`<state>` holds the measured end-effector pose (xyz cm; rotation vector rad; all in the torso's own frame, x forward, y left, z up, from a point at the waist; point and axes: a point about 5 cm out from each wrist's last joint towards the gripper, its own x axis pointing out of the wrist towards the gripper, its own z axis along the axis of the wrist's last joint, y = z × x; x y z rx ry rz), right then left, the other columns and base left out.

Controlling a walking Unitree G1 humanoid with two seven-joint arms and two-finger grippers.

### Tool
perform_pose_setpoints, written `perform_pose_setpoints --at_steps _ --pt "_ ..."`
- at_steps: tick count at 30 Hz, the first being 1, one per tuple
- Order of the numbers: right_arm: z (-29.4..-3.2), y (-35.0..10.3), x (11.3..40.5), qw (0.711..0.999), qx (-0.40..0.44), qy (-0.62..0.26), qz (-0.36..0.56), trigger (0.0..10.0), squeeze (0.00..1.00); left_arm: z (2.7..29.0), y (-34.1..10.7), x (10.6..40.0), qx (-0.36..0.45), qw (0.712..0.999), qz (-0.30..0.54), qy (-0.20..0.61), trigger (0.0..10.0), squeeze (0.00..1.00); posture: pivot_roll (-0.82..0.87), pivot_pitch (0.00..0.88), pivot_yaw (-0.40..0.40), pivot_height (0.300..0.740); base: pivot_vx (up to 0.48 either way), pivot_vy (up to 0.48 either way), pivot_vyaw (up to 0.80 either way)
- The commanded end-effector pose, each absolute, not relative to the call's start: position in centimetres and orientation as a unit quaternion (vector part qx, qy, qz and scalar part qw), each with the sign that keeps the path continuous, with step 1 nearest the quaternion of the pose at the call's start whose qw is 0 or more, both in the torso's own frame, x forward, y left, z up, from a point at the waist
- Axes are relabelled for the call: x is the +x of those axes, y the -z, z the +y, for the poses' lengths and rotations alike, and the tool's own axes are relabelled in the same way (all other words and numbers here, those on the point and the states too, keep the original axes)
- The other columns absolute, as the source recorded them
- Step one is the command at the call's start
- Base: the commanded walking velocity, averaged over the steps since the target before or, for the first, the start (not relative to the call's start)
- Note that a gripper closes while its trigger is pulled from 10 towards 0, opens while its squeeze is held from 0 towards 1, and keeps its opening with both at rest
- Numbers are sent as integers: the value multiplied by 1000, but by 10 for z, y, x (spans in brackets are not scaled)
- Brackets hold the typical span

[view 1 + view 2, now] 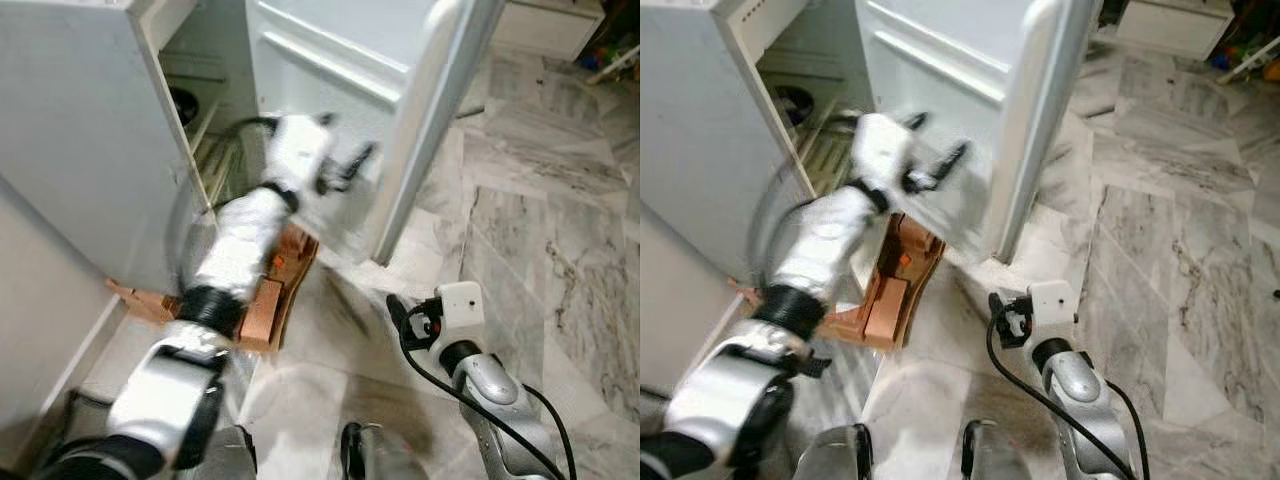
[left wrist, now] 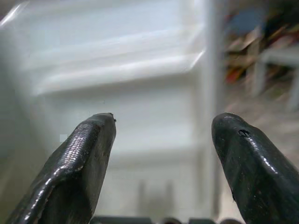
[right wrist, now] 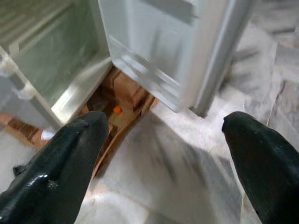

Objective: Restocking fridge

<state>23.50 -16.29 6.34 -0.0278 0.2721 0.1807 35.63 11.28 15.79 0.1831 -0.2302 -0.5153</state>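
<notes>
White fridge (image 1: 90, 150) standing with door (image 1: 330, 90) swung wide. Left pincer (image 1: 345, 168) up by the door's inner side, fingers apart, holding nothing. Right pincer (image 3: 159, 163) low over the marble floor (image 1: 540, 220), fingers apart. Brown stand under the fridge.

White fridge (image 1: 80, 150) standing open before us, its door (image 1: 370, 90) swung wide over the marble floor, wire shelves inside, brown stand on the floor at its base
</notes>
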Motion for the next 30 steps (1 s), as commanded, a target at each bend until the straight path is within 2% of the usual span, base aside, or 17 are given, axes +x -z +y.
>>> perform_pose_setpoints --at_steps 1,2,3,5,11,14,21,26,30 --pt "-163 -69 236 990 -12 -85 116 10000 0 119 -150 352 76 962 -105 239 10000 0 49 100 -13 740 296 -337 0" --pt "-163 -72 236 991 -8 -81 103 10000 0 134 -133 343 71 971 -86 214 10000 0 45 98 -10 740 262 -398 0" --pt "-163 -72 236 991 -8 -81 103 10000 0 134 -133 343 71 971 -86 214 10000 0 45 98 -10 740 262 -398 0" --pt "-164 -73 236 992 -11 -74 99 10000 0 149 -108 326 61 980 -57 179 10000 0 31 97 -4 740 304 -368 0" --pt "-167 -77 237 995 -3 -61 82 10000 0 176 -89 289 50 992 -40 105 10000 0 29 100 -10 740 310 -363 0" --pt "-168 -80 241 995 -13 -63 72 10000 0 202 -74 269 54 997 -9 50 10000 0 52 104 -19 740 325 -350 0" --pt "-165 -102 263 997 -20 -68 7 10000 0 214 -81 264 71 997 -9 23 10000 0 74 109 -17 740 331 -344 0" --pt "-169 -106 266 998 -22 -65 -4 10000 0 214 -87 262 68 998 -18 -5 10000 0 76 107 -17 740 346 -328 0" --pt "-169 -104 265 997 -30 -68 -5 10000 0 201 -80 254 76 997 -4 2 10000 0 78 106 -17 740 350 -324 0"
